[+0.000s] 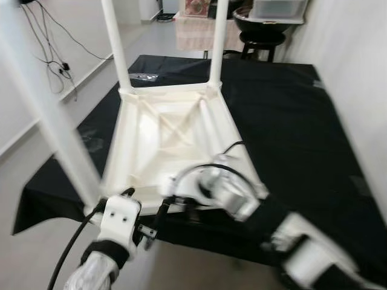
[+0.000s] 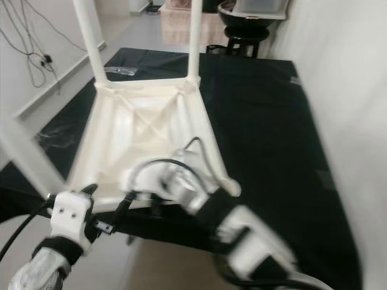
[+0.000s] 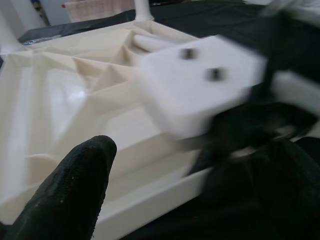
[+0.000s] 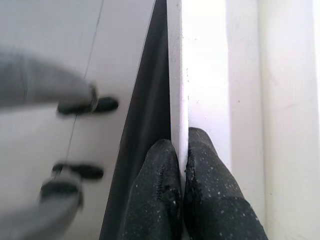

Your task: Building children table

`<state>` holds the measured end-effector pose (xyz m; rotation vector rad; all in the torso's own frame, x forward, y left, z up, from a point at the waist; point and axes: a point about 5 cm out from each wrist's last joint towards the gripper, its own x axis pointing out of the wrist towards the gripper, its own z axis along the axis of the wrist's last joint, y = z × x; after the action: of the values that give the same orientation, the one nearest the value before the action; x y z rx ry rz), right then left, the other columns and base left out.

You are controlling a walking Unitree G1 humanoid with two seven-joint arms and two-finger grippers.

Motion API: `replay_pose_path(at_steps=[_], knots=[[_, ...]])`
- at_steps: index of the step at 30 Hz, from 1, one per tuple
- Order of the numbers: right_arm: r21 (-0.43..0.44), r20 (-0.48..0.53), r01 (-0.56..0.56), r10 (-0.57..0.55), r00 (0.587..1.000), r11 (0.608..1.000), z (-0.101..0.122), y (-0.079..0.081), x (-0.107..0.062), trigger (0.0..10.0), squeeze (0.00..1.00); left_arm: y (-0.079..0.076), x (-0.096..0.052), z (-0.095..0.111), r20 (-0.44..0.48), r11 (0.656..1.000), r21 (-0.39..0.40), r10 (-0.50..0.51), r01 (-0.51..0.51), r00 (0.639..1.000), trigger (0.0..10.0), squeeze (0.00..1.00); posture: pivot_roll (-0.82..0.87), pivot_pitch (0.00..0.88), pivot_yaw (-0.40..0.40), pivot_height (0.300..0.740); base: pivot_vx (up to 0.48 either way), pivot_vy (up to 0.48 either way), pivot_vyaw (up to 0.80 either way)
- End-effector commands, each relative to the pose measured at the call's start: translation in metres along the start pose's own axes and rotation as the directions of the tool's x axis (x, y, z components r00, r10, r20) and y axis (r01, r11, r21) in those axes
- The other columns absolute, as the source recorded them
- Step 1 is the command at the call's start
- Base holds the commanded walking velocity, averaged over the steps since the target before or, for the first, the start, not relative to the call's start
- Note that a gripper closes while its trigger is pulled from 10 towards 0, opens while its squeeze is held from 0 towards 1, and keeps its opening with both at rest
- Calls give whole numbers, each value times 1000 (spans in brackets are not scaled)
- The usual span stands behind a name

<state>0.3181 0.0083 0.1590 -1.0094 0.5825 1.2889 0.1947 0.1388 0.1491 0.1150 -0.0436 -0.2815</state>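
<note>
Right gripper pinches the upturned white table's near rim — left gripper's fingers unclear, just beside.

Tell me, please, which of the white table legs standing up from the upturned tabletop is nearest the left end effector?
The blurred leg at the near left corner, rising just beside the left end effector. The other two legs stand at the far corners.

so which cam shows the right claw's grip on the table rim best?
Right wrist view: the right claw is shut on the white table rim, one black finger on each side. In the eye views that claw is blurred at the near rim. The left wrist view shows the table's ribbed underside.
</note>
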Motion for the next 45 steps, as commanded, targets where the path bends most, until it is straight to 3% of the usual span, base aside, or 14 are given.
replay_pose_path(at_steps=[1, 8, 9, 11, 12, 26, 27, 28, 30, 33, 35, 36, 38, 45], knots=[[5, 72, 147, -147, 986, 989, 11, -13, -2, 10000, 0, 1, -2, -4, -27, 1000, 7, 6, -6, 1000, 10000, 0, 30, 105, -23, 740, 0, 0, 0], [115, 286, 341, -359, 888, 933, 51, -31, -3, 10000, 0, 1, -1, -5, -28, 1000, 5, 2, -2, 1000, 10000, 0, 25, 103, -24, 740, 0, 0, 0], [140, 291, 374, -399, 870, 917, 54, -35, -5, 10000, 196, 1, -1, -5, -29, 1000, 5, 2, -2, 1000, 10000, 0, 23, 101, -21, 740, 0, 0, 0], [153, 289, 394, -422, 859, 906, 55, -37, -6, 10000, 196, 1, -1, -5, -29, 1000, 4, 2, -2, 1000, 10000, 0, 23, 101, -21, 740, 0, 0, 0], [196, 289, 412, -454, 843, 890, 57, -40, -4, 10000, 1000, 1, -1, -5, -30, 1000, 6, 0, 0, 1000, 10000, 0, 23, 101, -21, 740, 0, 0, 0], [428, 450, 352, -534, 716, 832, 70, -48, -11, 10000, 1000, 2, 0, -6, -31, 1000, 14, 6, -5, 1000, 10000, 0, 27, 92, -19, 740, 0, 0, 0], [483, 481, 317, -550, 683, 816, 64, -52, -16, 10000, 59, 2, 0, -6, -31, 1000, 16, 7, -6, 999, 10000, 0, 22, 89, -17, 740, 0, 0, 0], [547, 529, 260, -570, 629, 795, 54, -56, -26, 10000, 0, 5, 0, -5, -28, 1000, 8, 20, -20, 999, 10000, 0, 14, 86, -13, 740, 0, 0, 0], [547, 529, 260, -570, 629, 795, 54, -56, -26, 10000, 0, 5, 0, -5, -28, 1000, 8, 20, -20, 999, 10000, 0, 14, 86, -13, 740, 0, 0, 0], [648, 603, 142, -618, 505, 748, 29, -61, -49, 10000, 0, 12, 1, -4, -22, 997, -8, 71, -71, 997, 10000, 0, 10, 87, -11, 740, 0, 0, 0], [648, 603, 142, -618, 505, 748, 29, -61, -49, 10000, 0, 12, 1, -4, -22, 997, -8, 71, -71, 997, 10000, 0, 10, 87, -11, 740, 0, 0, 0], [685, 612, 134, -665, 428, 717, 17, -63, -62, 10000, 0, 17, 1, -3, -19, 994, -5, 107, -107, 994, 10000, 0, 7, 87, -8, 740, 0, 0, 0], [707, 630, 89, -682, 372, 701, -1, -62, -74, 10000, 0, 25, 2, -2, -22, 987, -2, 163, -163, 986, 10000, 0, -3, 87, -1, 740, 0, 0, 0], [737, 646, 0, -705, 294, 676, -38, -46, -89, 10000, 0, 37, 2, -2, -35, 969, 6, 248, -248, 968, 10000, 0, -21, 86, 17, 740, 0, 274, 0]])
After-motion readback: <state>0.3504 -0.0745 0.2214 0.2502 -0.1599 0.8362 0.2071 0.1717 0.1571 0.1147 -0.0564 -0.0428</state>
